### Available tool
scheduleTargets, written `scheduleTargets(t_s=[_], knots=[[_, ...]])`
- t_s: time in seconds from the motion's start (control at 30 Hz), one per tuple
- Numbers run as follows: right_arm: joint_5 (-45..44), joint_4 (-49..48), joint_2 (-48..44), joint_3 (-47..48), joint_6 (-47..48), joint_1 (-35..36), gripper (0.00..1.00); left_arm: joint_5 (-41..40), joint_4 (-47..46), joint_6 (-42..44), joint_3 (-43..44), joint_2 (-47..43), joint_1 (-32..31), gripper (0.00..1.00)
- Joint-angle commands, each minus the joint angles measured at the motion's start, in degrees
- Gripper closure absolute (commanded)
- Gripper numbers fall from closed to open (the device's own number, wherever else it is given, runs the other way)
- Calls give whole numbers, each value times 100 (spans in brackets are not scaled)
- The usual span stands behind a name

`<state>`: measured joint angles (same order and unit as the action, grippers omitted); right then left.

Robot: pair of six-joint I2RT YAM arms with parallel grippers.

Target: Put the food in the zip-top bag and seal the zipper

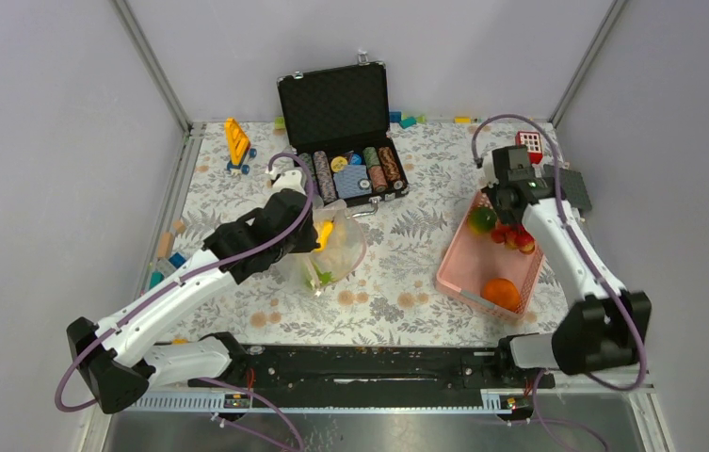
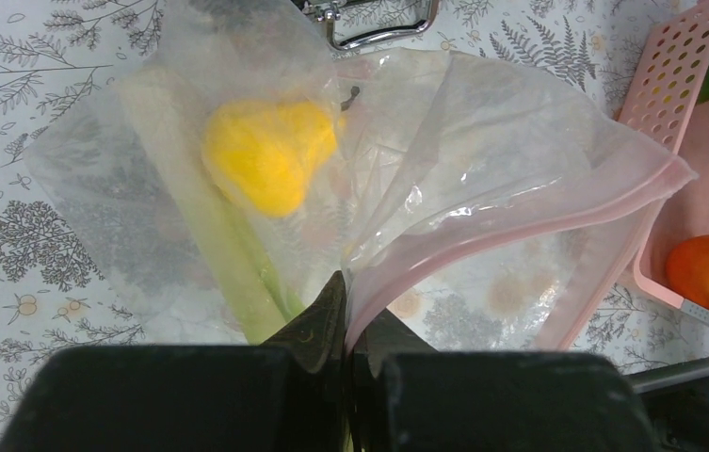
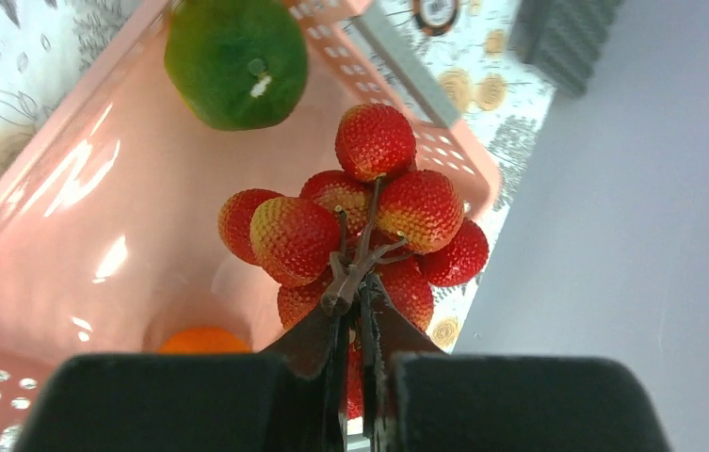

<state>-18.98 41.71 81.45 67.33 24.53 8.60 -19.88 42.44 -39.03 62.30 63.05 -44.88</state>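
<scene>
Pinching zipper in closed left gripper, held zip-top bag agape left of basket for loading, with yellow bell pepper, celery inside. Had right gripper clamped on red cluster stem, above basket.

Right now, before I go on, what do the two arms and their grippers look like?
The left arm and right arm have white links joined by chunky black joints, each trailed by a looping purple cable. The left gripper and right gripper have black bodies and black fingers tapering to thin tips. No markings show.
</scene>
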Motion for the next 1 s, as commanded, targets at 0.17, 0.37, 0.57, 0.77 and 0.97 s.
scheduleTargets(t_s=[0.17,0.37,0.57,0.77,0.97], knots=[[87,-385,-2403,-55,-1893,176,100,436,-363,35,178,-54,27,100],[2906,-1829,-4143,-1025,-3254,177,100,928,-593,126,323,25,14,100],[5643,-4003,-4376,-1680,-4914,184,100,1223,-683,113,505,135,-77,100],[6351,-7211,-3999,-2371,-6854,726,100,1354,-710,89,672,231,-128,100],[5738,-7517,-3258,-2199,-6546,2006,100,1418,-664,94,722,276,-192,100]])
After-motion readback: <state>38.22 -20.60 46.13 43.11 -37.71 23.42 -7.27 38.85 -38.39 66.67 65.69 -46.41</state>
